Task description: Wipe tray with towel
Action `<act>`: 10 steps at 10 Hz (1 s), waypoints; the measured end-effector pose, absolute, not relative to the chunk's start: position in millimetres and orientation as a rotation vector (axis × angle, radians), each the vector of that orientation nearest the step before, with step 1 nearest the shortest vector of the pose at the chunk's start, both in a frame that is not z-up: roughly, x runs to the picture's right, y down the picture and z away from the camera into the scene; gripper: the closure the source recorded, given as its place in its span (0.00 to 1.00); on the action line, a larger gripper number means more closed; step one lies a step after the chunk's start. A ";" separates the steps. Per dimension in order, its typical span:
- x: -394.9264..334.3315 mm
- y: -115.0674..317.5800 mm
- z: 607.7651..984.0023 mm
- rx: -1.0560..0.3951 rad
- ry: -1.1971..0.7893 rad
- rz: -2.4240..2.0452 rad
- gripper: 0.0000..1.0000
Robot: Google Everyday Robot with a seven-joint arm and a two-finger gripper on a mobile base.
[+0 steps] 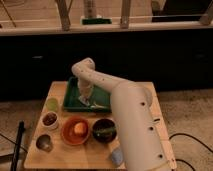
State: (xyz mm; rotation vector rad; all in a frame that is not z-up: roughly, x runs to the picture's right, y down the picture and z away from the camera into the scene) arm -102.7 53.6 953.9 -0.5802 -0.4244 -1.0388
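Note:
A green tray [71, 98] lies at the back of the wooden table [35, 148]. My white arm reaches over it from the right. My gripper [85, 101] points down into the tray near its middle, pressed on a pale towel [98, 105] that lies on the tray floor and spreads to the right of the gripper. The arm hides the right part of the tray.
A light green cup stands to the left of the tray. In front of the tray stand a small white bowl of dark food [49, 119], an orange bowl with food [76, 130], a dark bowl [104, 130] and a metal cup [44, 142]. A dark counter runs behind the table.

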 end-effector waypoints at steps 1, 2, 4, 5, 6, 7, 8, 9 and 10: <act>-88.2 54.4 951.4 -0.592 -0.418 -1.024 1.00; -79.6 54.3 949.5 -0.601 -0.410 -1.007 1.00; -56.7 45.8 953.7 -0.617 -0.384 -0.949 1.00; -38.9 39.4 958.5 -0.623 -0.364 -0.917 1.00; -31.9 35.5 962.8 -0.628 -0.356 -0.897 1.00; -29.0 29.2 969.1 -0.627 -0.352 -0.873 1.00; -30.2 23.9 976.6 -0.624 -0.356 -0.858 1.00; -32.0 21.7 979.5 -0.621 -0.361 -0.854 1.00; -39.5 19.9 982.3 -0.614 -0.376 -0.854 1.00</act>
